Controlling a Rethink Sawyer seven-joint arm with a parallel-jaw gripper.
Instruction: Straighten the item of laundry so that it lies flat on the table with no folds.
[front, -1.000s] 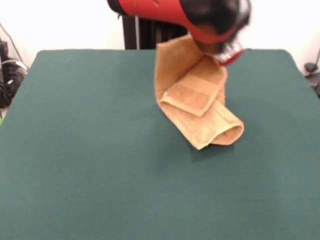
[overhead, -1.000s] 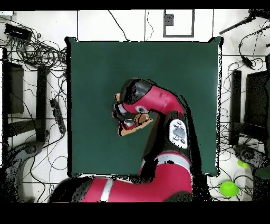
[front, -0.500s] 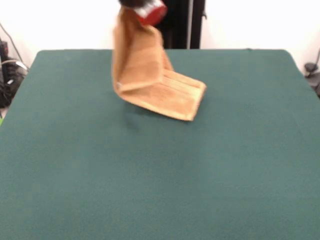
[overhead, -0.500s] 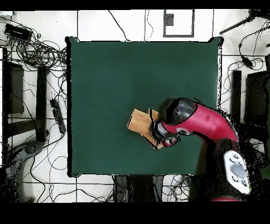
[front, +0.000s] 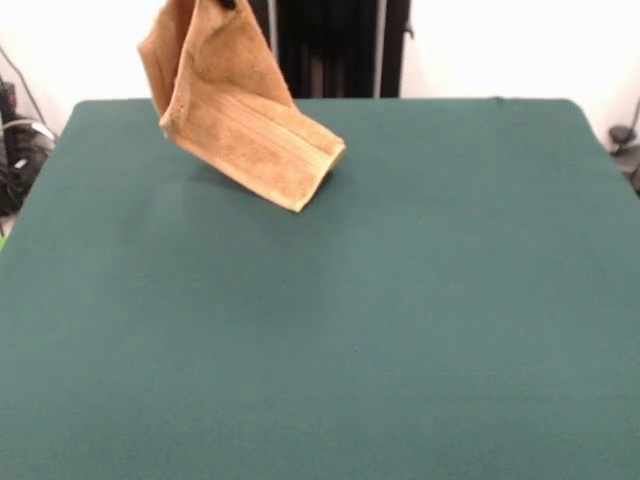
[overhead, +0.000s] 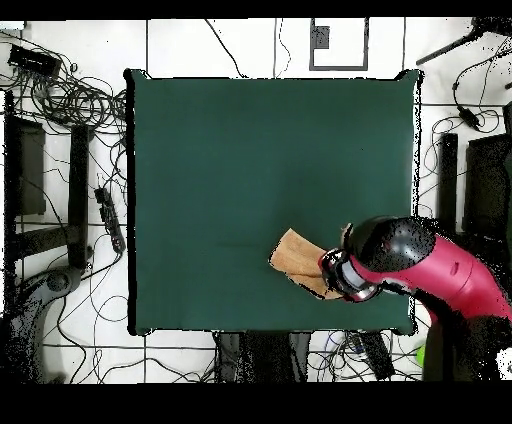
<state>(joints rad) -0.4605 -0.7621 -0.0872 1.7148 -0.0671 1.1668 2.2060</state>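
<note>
Towel (front: 232, 105), one, above table (front: 400, 300)

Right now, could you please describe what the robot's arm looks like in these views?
In the overhead view the arm is a thick, rounded, glossy red limb that ends in a bulbous black-topped joint, with a pale ring around the wrist beside it. The gripper cannot be made out there. In the front view only a small dark tip shows at the top edge. No cables or markings are visible on it.
</note>
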